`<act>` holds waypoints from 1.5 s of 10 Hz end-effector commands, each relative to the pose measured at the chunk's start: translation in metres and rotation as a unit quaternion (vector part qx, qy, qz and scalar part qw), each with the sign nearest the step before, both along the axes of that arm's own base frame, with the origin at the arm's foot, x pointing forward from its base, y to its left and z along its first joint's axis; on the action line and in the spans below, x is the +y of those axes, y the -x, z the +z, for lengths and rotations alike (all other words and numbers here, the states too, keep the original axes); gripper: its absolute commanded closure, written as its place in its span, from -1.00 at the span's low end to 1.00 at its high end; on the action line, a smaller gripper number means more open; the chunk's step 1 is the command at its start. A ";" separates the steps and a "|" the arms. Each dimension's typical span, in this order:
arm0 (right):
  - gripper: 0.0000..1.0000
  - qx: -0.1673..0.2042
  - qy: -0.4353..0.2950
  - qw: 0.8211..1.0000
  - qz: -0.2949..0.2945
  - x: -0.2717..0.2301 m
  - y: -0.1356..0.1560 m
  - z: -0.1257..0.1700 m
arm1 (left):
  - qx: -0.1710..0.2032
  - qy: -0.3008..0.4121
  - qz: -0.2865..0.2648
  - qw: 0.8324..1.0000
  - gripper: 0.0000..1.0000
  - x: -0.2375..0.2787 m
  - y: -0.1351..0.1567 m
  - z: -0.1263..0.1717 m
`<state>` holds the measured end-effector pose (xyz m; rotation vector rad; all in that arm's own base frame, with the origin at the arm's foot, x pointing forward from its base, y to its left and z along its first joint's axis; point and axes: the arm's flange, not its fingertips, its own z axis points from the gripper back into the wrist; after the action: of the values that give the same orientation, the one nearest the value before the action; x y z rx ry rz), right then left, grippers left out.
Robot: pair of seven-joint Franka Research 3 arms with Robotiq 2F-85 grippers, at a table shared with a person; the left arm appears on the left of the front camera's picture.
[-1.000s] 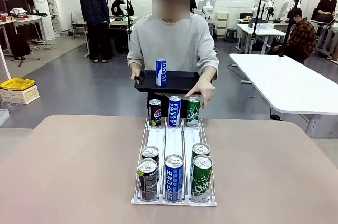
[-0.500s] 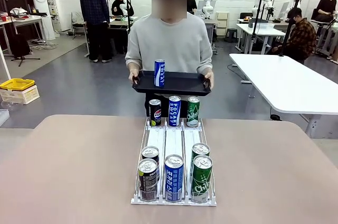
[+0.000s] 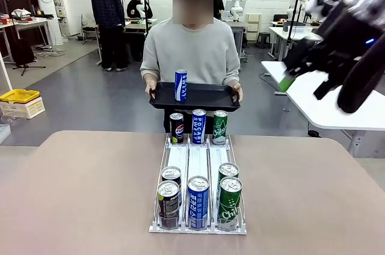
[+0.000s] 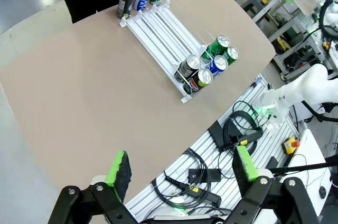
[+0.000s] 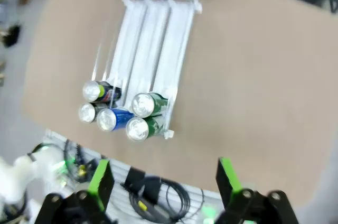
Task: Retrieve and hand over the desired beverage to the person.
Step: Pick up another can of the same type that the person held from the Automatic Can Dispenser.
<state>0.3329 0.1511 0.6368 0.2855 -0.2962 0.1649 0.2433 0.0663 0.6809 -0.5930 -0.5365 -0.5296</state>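
well, rack [image 3: 197, 162]: white, three lanes, on the table [image 3: 78, 195].
far cans [image 3: 198, 126]: three upright at the rack's far end, black, blue, green.
near cans [image 3: 198, 201]: five crowded at the rack's near end.
person [image 3: 192, 50]: just beyond the rack's far end, both hands on a black tray [image 3: 204, 95].
blue can [image 3: 180, 85]: upright on the tray, above the rack's far end.
left gripper [image 4: 182, 167]: jaws spread, empty, high, well apart from the rack.
right gripper [image 5: 163, 180]: jaws spread, empty, high, well apart from the rack's near cans.
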 end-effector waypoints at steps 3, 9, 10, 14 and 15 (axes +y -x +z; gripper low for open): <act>-1.00 0.030 0.032 0.995 -0.091 0.034 -0.015 -0.064 | -0.006 0.002 0.000 1.000 -1.00 0.001 -0.001 0.000; -1.00 0.035 0.034 0.995 -0.083 0.033 -0.013 -0.070 | -0.006 0.002 0.000 1.000 -1.00 0.001 -0.001 0.000; -1.00 0.035 0.034 0.995 -0.083 0.033 -0.013 -0.070 | -0.006 0.002 0.000 1.000 -1.00 0.001 -0.001 0.000; -1.00 0.091 0.051 0.992 -0.064 0.083 -0.014 -0.100 | -0.006 0.002 0.000 1.000 -1.00 0.001 -0.001 0.000; -1.00 0.104 0.053 0.991 -0.065 0.102 -0.011 -0.114 | -0.006 0.002 0.000 1.000 -1.00 0.001 -0.001 0.000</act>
<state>0.3403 0.2307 0.5332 0.1874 -0.1354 0.0490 0.2433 0.0666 0.6813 -0.5919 -0.5372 -0.5283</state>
